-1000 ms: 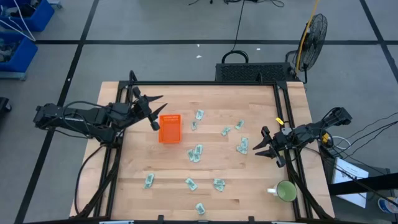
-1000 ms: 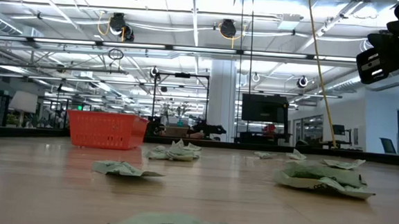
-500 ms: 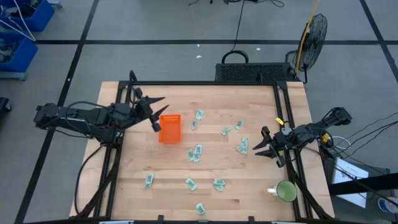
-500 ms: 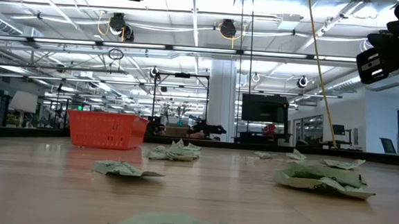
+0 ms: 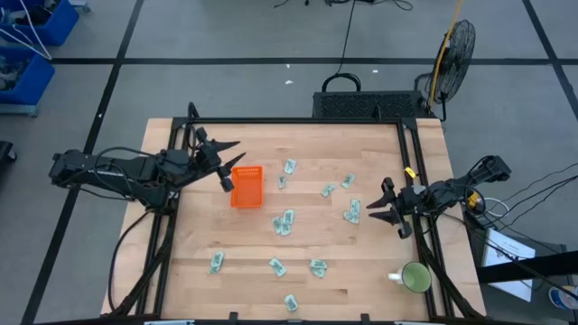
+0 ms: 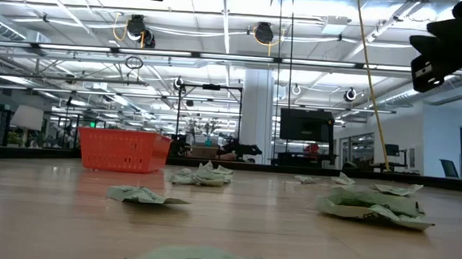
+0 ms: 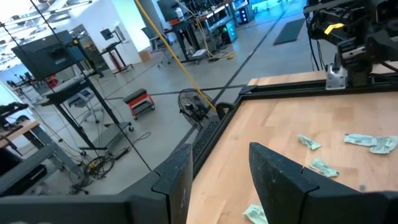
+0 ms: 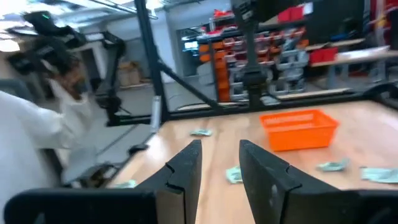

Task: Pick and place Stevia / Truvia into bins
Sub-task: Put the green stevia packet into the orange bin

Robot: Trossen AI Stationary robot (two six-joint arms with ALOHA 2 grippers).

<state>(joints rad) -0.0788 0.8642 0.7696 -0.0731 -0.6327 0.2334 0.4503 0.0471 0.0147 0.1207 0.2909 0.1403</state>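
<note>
Across the counter (image 5: 361, 262) lie scattered sachets (image 5: 284, 222), all outside the orange bin (image 5: 247, 186) and thin enough to slip a pinch. Left pincer (image 5: 228, 162) hangs part open, empty beside the bin — a careless swing could shove it. Right pincer (image 5: 381, 206) — part open, empty — hovers near a sachet. Only the right wrist view shows a person's white sleeve (image 8: 31, 149).

The left arm reaches in from the table's left edge, its wrist level and its left gripper (image 5: 224, 162) held above the wood with fingers partly open and empty. The right arm extends from the right edge, its right gripper (image 5: 383, 209) raised off the surface, fingers partly apart, nothing between them.
</note>
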